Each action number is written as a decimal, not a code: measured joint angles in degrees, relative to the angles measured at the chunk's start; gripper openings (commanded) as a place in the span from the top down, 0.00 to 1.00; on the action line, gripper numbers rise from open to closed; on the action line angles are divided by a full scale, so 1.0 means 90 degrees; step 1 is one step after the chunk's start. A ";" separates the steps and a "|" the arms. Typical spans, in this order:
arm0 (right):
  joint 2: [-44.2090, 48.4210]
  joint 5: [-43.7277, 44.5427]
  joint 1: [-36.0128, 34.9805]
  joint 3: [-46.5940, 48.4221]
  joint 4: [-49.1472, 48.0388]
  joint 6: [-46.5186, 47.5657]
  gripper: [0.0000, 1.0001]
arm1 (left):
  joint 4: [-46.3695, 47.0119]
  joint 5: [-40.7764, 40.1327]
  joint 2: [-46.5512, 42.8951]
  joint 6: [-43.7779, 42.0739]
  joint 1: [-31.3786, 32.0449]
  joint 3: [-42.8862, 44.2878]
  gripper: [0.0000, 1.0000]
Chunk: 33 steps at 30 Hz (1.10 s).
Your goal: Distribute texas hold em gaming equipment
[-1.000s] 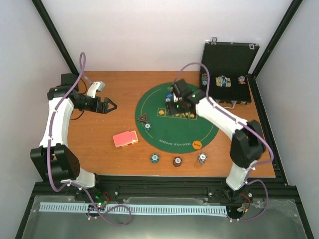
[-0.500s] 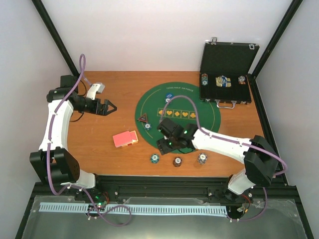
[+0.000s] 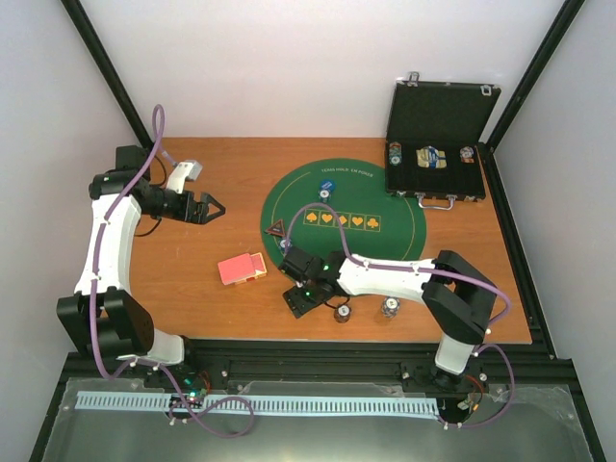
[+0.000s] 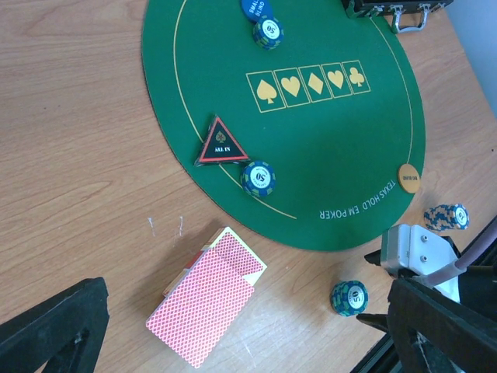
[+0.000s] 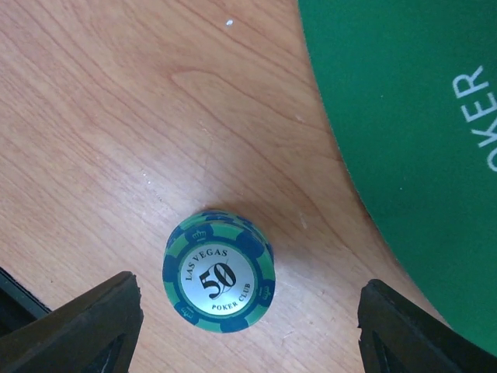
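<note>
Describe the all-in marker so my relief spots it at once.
Find the round green felt mat. Near its left edge lies a dark, red-bordered triangle, beside a green-and-blue poker chip. It is the only triangular piece, lettered ALL IN.

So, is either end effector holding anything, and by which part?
Nothing. Left end effector open and empty; right end effector open above the green chip stack.

Wood-grain table (image 5: 116,116), matt green felt mat (image 5: 404,116), glossy chip (image 5: 219,272)
</note>
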State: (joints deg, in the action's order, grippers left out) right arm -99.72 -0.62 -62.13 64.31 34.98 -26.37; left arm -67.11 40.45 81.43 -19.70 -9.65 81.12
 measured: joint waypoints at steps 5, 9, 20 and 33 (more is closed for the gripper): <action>-0.0124 -0.0083 -0.0007 0.0070 -0.0032 0.0032 0.26 | -0.0019 0.0000 -0.0007 0.0000 0.0000 0.0000 0.00; -0.0204 -0.0180 -0.0073 0.0114 -0.0078 0.0049 0.29 | -0.0024 0.0000 -0.0007 0.0000 0.0000 0.0000 0.00; -0.0430 -0.0253 -0.0121 0.0134 -0.0151 0.0066 0.48 | -0.0029 0.0000 -0.0007 0.0000 0.0000 0.0005 0.00; -0.0474 -0.0321 -0.0121 0.0189 -0.0175 0.0058 0.48 | -0.0041 -0.0012 -0.0007 0.0000 0.0000 0.0056 0.00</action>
State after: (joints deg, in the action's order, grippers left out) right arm -103.98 -3.51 -63.22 66.02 33.41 -25.85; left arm -67.48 40.34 81.36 -19.70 -9.65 81.62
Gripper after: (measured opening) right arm 0.517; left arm 0.996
